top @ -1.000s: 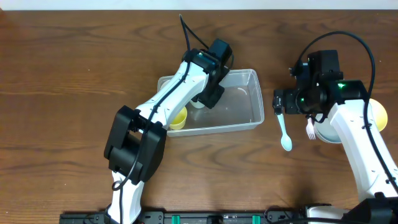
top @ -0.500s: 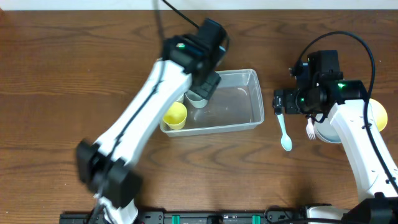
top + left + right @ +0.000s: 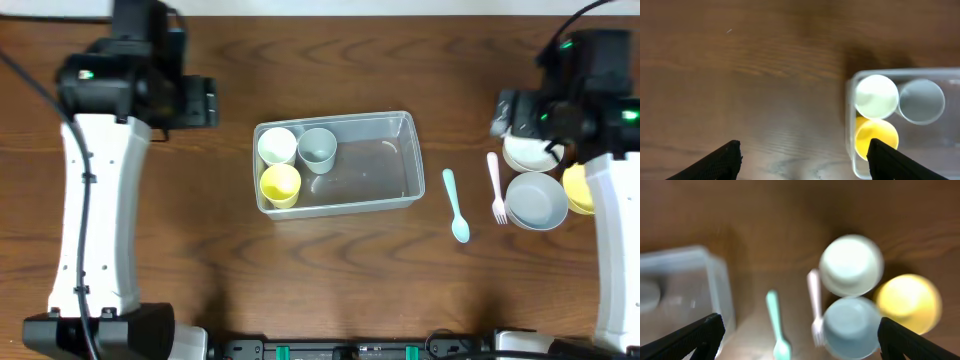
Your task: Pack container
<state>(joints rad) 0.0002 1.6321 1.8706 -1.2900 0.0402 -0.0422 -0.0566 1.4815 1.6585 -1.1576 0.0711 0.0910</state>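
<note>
The container (image 3: 375, 170) sits at the centre of the overhead view, with 3 cups in its left end: a white cup (image 3: 277, 146), a grey cup (image 3: 317, 149) and a yellow cup (image 3: 281, 184). Right of it lie a teal spoon (image 3: 456, 205) and a pink fork (image 3: 496, 187), then a white bowl (image 3: 525, 155), a grey bowl (image 3: 536, 200) and a yellow bowl (image 3: 573, 190) at the right edge. The left gripper (image 3: 805, 155), upper left, and the right gripper (image 3: 800, 330), upper right, both have their fingers spread wide and hold nothing.

— Where's the left gripper (image 3: 804, 152)?
— Up at ten o'clock over the desk (image 3: 740, 75), jaws spread wide, holding nothing.
— And the right gripper (image 3: 800, 327)?
— Two o'clock, likewise spread and empty.
</note>
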